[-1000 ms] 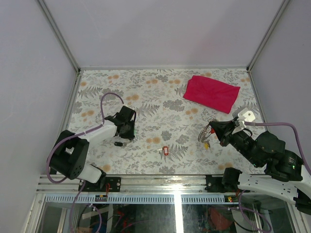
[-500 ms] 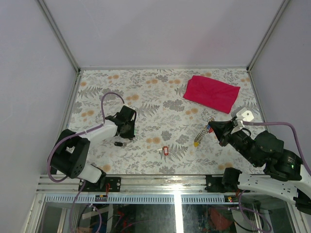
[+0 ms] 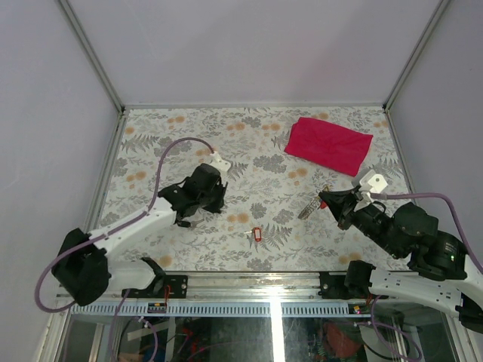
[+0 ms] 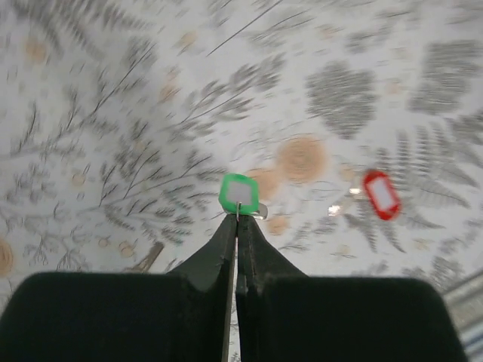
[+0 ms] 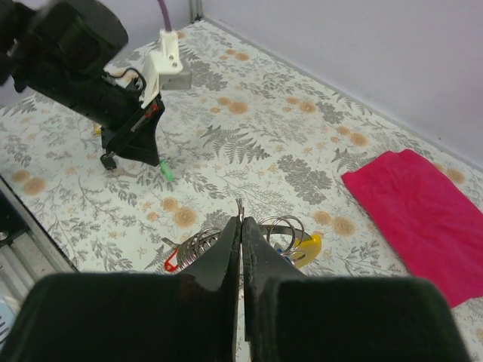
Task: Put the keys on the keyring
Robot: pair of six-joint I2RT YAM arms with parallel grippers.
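Left wrist view: the left gripper (image 4: pixel 238 220) is clamped shut on the green-tagged key (image 4: pixel 239 193), with the tag poking out right past the fingertips. The red-tagged key (image 4: pixel 380 194) lies loose on the floral table (image 4: pixel 113 90), a bit further out. On the right wrist cam, the right gripper (image 5: pixel 240 220) is pinched on the keyring (image 5: pixel 298 245), wire loops spilling either side of the tips. The red cloth (image 5: pixel 419 219) is way back.

You have one key (image 4: pixel 239 193) in your left gripper (image 4: pixel 238 219), a second key (image 3: pixel 256 234) on the table (image 3: pixel 151 143) between the arms, the keyring (image 3: pixel 308 210) in your right gripper (image 5: pixel 240 219), and the cloth (image 3: pixel 328 145) behind it.
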